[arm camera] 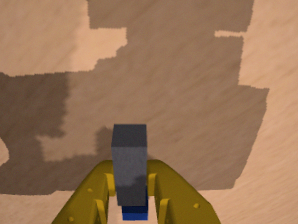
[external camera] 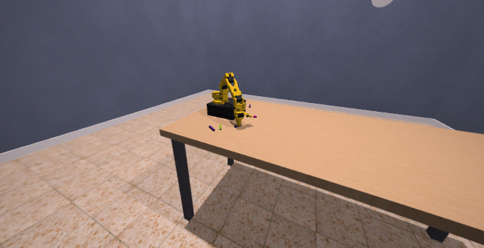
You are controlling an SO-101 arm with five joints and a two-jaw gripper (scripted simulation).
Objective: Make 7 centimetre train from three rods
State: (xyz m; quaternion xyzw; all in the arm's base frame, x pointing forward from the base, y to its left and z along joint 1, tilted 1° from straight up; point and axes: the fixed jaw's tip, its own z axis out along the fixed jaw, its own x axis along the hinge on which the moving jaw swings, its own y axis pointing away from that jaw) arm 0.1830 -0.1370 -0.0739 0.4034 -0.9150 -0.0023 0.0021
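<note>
In the wrist view my gripper (arm camera: pixel 131 179) is shut on a grey rod (arm camera: pixel 129 149), which points forward out of the yellow fingers, low over the table. A small blue rod (arm camera: pixel 135 213) shows just behind the grey one, between the fingers, a little to the right of its line. In the exterior view the gripper (external camera: pixel 238 123) points down at the table (external camera: pixel 339 152), right in front of the arm's black base. A magenta rod (external camera: pixel 255 116) lies a little to its right. The grey rod is too small to make out in the exterior view.
A purple rod (external camera: pixel 211 128) and a lime rod (external camera: pixel 220 127) lie left of the gripper, near the table's front edge. Another small rod (external camera: pixel 249 106) lies behind, beside the arm. The black base (external camera: pixel 218 110) stands at the table's far left corner.
</note>
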